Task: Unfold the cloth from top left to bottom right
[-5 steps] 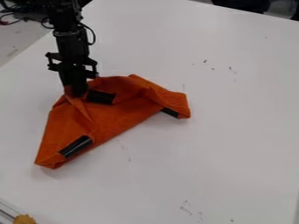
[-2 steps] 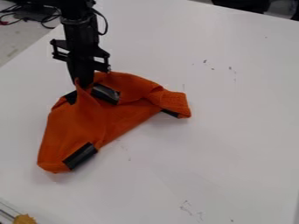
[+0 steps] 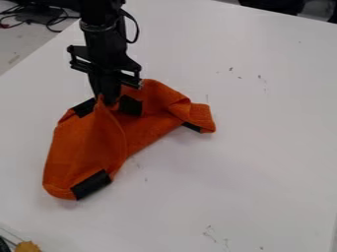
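Note:
My black gripper (image 3: pixel 109 101) hangs from the upper left, its tips at the upper part of the orange cloth (image 3: pixel 85 142). It is shut on a raised fold of the cloth, which rises to a peak at the fingertips. The cloth lies bunched and partly folded at the left of the table, with black patches near its lower left end, along its upper side and under its right corner. A ridge runs down from the gripper towards the lower left patch.
The white table (image 3: pixel 250 172) extends to the right and front, with small dark marks on it. A yellowish round thing (image 3: pixel 27 246) is at the lower left corner. Dark cables (image 3: pixel 39 17) lie beyond the table at the upper left.
My gripper has moved to the right, drawing the held fold along. The ridge in the cloth has grown, the lower left end has shifted slightly down and right, and the right corner has stayed put.

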You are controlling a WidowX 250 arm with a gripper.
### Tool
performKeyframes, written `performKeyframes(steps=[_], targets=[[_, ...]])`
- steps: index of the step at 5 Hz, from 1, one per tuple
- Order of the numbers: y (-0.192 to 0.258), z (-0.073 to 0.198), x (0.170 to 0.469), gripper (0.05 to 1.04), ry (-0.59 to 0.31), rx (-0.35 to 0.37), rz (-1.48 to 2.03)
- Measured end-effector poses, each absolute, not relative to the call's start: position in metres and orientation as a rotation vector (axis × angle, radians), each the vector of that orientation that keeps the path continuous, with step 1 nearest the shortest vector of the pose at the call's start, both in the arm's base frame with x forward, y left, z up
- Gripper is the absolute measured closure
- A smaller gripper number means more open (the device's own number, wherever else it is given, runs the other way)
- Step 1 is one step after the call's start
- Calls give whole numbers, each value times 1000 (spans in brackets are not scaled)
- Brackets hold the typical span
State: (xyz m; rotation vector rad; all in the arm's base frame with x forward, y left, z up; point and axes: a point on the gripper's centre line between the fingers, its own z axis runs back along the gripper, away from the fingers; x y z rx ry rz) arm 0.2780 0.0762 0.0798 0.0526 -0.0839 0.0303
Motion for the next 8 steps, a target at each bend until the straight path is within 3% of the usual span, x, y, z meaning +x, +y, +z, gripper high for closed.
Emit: performKeyframes(steps=[3, 5, 8], targets=[[3, 73, 261, 1025, -119, -50, -127], [-51, 47, 250, 1025, -125, -169, -257], [-89, 18, 225, 1026, -75, -220, -436]])
